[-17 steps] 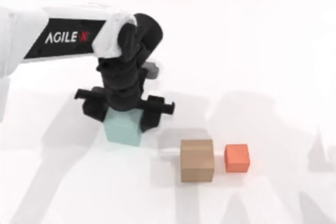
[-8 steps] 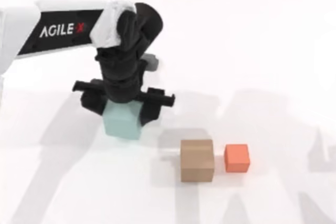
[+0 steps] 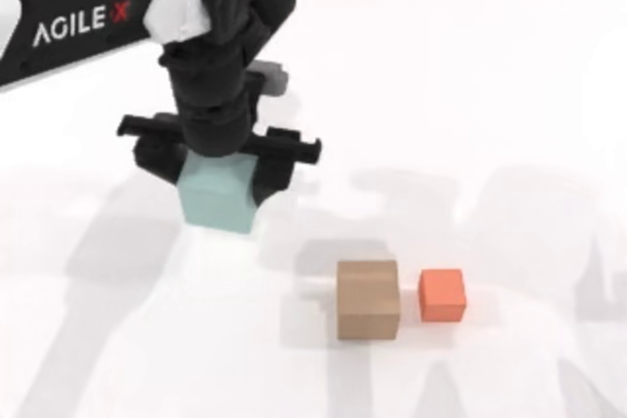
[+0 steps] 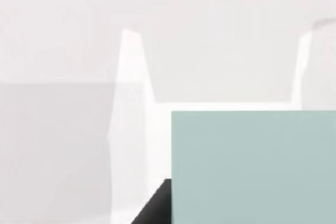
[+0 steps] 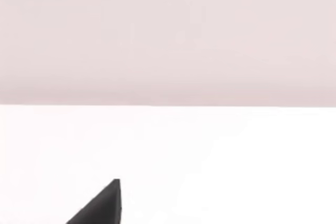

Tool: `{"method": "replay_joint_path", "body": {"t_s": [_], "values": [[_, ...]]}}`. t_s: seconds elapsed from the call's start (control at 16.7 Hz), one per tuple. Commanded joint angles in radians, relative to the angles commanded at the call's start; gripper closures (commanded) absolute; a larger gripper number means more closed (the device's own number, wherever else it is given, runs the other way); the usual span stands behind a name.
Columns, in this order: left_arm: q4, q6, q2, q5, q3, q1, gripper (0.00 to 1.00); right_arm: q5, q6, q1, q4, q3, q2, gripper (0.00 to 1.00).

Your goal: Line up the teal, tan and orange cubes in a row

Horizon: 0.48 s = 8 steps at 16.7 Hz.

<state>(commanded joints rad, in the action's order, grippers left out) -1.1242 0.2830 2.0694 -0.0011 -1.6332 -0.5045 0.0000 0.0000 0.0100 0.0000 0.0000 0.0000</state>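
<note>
Teal cube, top view: the teal cube (image 3: pixel 217 199) sits pinched between the two dark fingers of the left claw (image 3: pixel 219 165), left of centre on the white tabletop (image 3: pixel 490 95).
Left arm, top view: white and black, it reaches in from the upper left edge, its wrist directly over the teal cube.
Tan cube, top view: the tan cube (image 3: pixel 367 299) rests on the tabletop, lower and to the right of the teal one, well apart from it.
Orange cube, top view: the orange cube (image 3: pixel 442 295) stands just beside the tan cube on its right, with a narrow gap between them; the two are roughly level with each other.
Right arm, top view: out of sight.
Left wrist view: the teal cube (image 4: pixel 252 166) fills the near corner, one dark finger (image 4: pixel 155 208) showing against its side, pale tabletop (image 4: pixel 63 129) with soft shadows behind.
Right wrist view: only bare tabletop (image 5: pixel 210 156), a pinkish wall and one dark fingertip (image 5: pixel 102 205) of the right claw; whether it is spread or pressed together cannot be told.
</note>
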Motion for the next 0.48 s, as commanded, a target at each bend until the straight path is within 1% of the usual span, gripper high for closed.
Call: {"method": "replay_joint_path", "body": {"t_s": [0.12, 0.24, 0.48], "values": [[0.002, 0.002, 0.001, -0.001, 0.005, -0.007, 1.0, 0.0, 0.0, 0.0, 0.0, 0.0, 0.0, 0.0], [0.003, 0.038, -0.028, -0.002, 0.034, -0.022, 1.0, 0.0, 0.0, 0.0, 0.0, 0.0, 0.0, 0.0], [0.007, 0.218, -0.142, -0.003, 0.154, -0.078, 1.0, 0.0, 0.0, 0.0, 0.0, 0.0, 0.0, 0.0]]}}
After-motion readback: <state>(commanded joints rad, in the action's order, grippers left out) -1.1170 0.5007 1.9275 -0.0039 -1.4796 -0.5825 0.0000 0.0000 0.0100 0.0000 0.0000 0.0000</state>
